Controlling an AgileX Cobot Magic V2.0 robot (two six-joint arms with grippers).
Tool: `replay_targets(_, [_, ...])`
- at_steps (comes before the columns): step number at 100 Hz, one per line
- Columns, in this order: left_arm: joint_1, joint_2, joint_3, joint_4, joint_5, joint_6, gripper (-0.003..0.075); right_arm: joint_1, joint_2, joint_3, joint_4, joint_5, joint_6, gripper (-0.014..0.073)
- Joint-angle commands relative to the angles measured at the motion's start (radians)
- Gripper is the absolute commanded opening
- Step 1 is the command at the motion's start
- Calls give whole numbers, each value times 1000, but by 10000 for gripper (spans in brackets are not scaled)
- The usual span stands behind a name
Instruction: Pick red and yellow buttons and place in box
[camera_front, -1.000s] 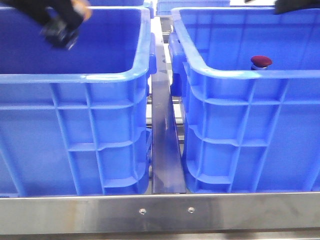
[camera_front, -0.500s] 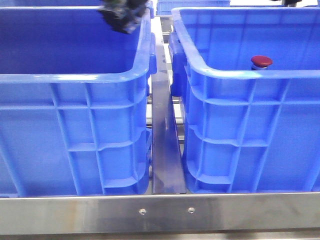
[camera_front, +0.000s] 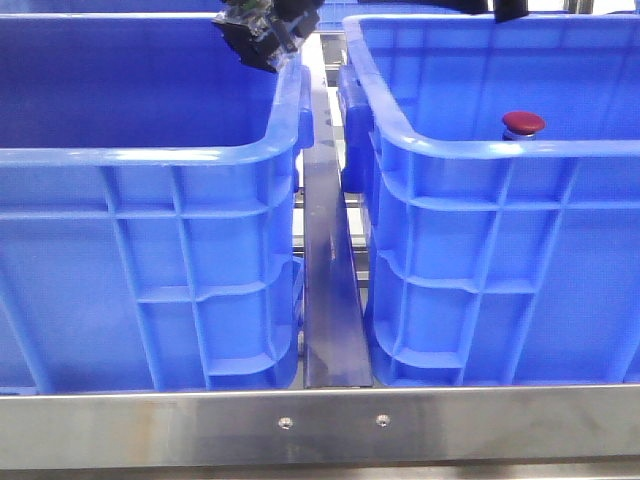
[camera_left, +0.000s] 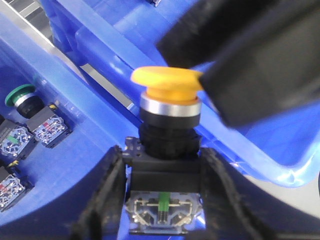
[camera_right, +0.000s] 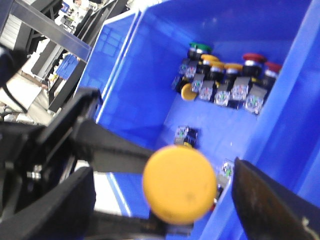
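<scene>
My left gripper (camera_front: 262, 30) is shut on the yellow button (camera_left: 167, 82), its fingers (camera_left: 107, 190) clamped on the button's black body. It holds the button up over the far right corner of the left blue bin (camera_front: 150, 155). My right gripper (camera_front: 497, 10) is open. In the right wrist view its fingers (camera_right: 60, 200) stand wide on either side of the yellow cap (camera_right: 179, 184) without closing on it. A red button (camera_front: 523, 124) stands inside the right blue bin (camera_front: 500, 150), near its front wall.
A steel rail (camera_front: 328, 270) runs between the two bins and a metal bar (camera_front: 320, 425) crosses the front. A green button (camera_left: 20, 95) and contact blocks (camera_left: 49, 131) lie in the bin below. Several more buttons (camera_right: 225, 80) cluster in a bin's far corner.
My left gripper has carried the yellow button from the far left of the left bin rightward to its far right corner. My right gripper has moved further left at the top.
</scene>
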Motion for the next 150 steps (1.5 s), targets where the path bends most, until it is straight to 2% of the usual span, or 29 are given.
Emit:
replay_targets(1, [-6,-39,-33,-16,-56,1,138,0,-22,-40,66,14,-2,580])
replay_targets(41, [-6,-39,-33,-16,-56,1,138,0,20,-40,66,83,0,568])
replay_targets(46, [-6,-39,-33,-16,-56,1,138,0,20,-40,66,83,0,528])
replay_targets(63, [-6,-39,-33,-16,-56,1,139,0,20,-40,66,81,0,292])
replay_targets(72, [-6,-39,-33,-16,-55,1,147,0,20,-40,66,81,0,276])
replay_targets(79, [-6,-39,-33,-16,-51,1,214,0,20,-40,66,80,0,276])
replay_targets(96, [-4,-39,-35,-14,-35,1,534,-9,18,-42,66,62,-10,276])
replay_targets(103, [2,-45,-40,-8,-12,1,599,-39,15,-58,62,51,-45,276])
replay_targets(122, [7,-71,-48,-6,3,1,601,-168,-11,-112,-5,24,-93,276])
replay_targets(137, [7,-82,-48,-6,3,1,601,-275,-57,-118,-137,-117,-159,276])
replay_targets(150, [7,-82,-48,-6,3,1,601,-307,-74,-116,-297,-267,-168,278])
